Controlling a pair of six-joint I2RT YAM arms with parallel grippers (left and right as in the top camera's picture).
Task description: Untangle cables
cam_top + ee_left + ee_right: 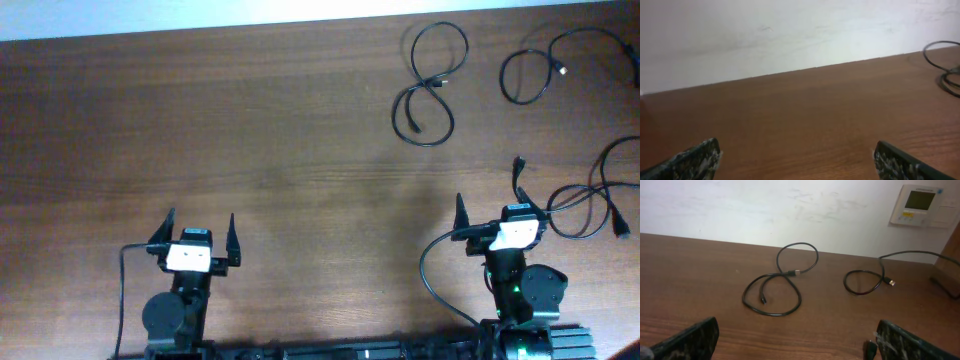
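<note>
Three thin black cables lie apart on the brown table. One figure-eight cable (432, 85) lies at the far centre-right and shows in the right wrist view (779, 286). A second cable (548, 62) loops at the far right, seen in the right wrist view (867, 280). A third cable (590, 195) lies at the right edge, one plug end close beside my right gripper (490, 218); that plug shows by the right finger (869, 350). My right gripper (797, 345) is open and empty. My left gripper (199, 233), also in its wrist view (797, 160), is open and empty over bare wood.
The table's far edge meets a white wall (790, 35). A white wall thermostat (918, 205) hangs at the upper right. A thick black arm wire (432, 275) curves left of the right arm's base. A cable's edge shows at the right of the left wrist view (946, 67).
</note>
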